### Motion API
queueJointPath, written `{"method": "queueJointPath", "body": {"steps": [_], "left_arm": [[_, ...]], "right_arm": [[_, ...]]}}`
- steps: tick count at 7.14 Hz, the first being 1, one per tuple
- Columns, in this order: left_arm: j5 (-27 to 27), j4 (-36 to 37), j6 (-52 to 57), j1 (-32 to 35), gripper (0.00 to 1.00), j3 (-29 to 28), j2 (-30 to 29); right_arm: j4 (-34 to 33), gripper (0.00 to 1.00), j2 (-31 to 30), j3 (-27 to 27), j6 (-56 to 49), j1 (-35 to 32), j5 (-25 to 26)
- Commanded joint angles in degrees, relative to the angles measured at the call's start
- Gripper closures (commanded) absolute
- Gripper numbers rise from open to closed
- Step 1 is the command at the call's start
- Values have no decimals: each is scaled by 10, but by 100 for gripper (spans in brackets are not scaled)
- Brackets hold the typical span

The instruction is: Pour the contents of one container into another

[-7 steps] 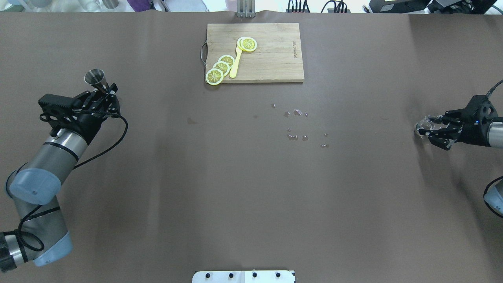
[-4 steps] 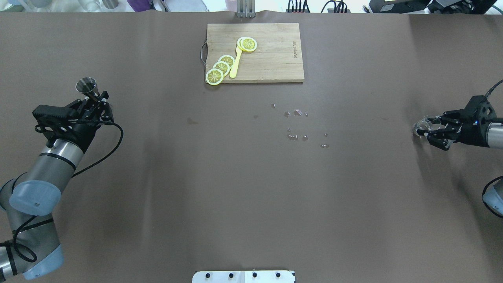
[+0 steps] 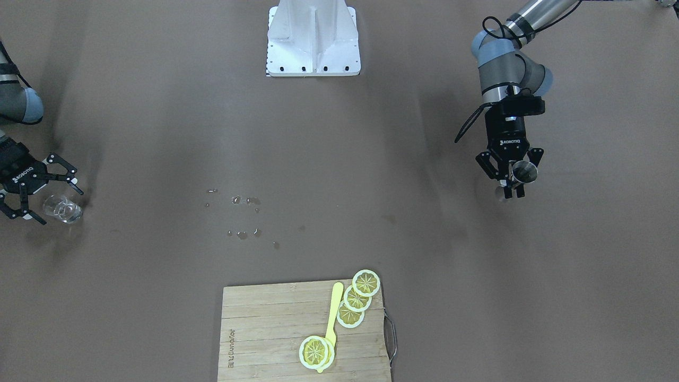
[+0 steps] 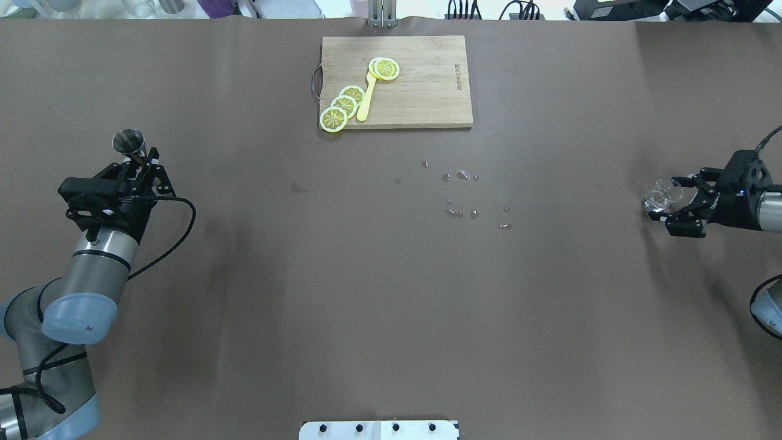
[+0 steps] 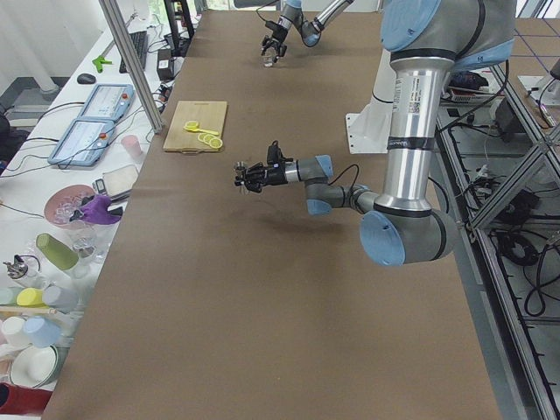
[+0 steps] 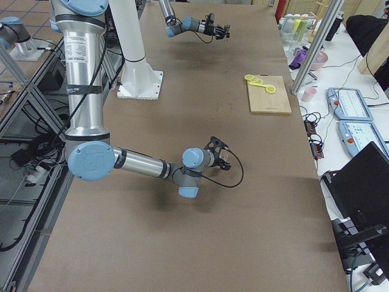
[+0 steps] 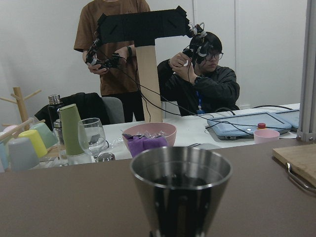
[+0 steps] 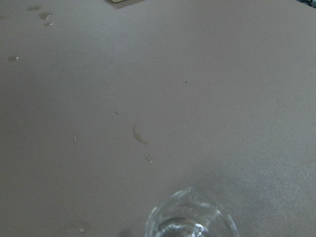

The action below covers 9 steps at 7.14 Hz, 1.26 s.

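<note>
Brown table [image 4: 366, 293]: at nine o'clock, left gripper [image 4: 140, 162] clamps a steel jigger [image 4: 129, 142]; at three, right gripper [image 4: 666, 200] gapes around a glass [image 4: 658, 194].

I see my left arm [image 4: 98, 256] bent at the elbow, left gripper [image 4: 142, 164] clamped on a jigger [image 4: 129, 141] (held upright), right arm [image 4: 770, 211] bent too, right gripper [image 4: 667, 201] spread wide.

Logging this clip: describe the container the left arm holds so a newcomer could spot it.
From the wooden cutting board at the far edge of the table, look to the robot's left arm. Its end effector grips a small upright steel cone-shaped cup; the table's other container is clear glass.
</note>
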<state>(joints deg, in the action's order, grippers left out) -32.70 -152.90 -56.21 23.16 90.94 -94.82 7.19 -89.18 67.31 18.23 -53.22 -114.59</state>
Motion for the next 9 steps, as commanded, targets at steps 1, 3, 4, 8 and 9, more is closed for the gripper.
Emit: {"method": "queueJointPath", "body": {"steps": [1, 3, 4, 8, 9], "left_arm": [[39, 50, -36, -11, 100, -4, -3], [43, 108, -105, -12, 100, -8, -16], [41, 133, -123, -11, 100, -10, -31], [111, 313, -293, -6, 100, -12, -47], [116, 323, -321, 6, 100, -29, -55]], "right_arm": [[-1, 0, -19, 15, 9, -6, -42], [-8, 0, -47, 28, 8, -60, -95], [-22, 0, -48, 29, 8, -91, -128], [-366, 0, -171, 255, 8, -167, -201], [-501, 0, -179, 309, 7, -202, -234]]}}
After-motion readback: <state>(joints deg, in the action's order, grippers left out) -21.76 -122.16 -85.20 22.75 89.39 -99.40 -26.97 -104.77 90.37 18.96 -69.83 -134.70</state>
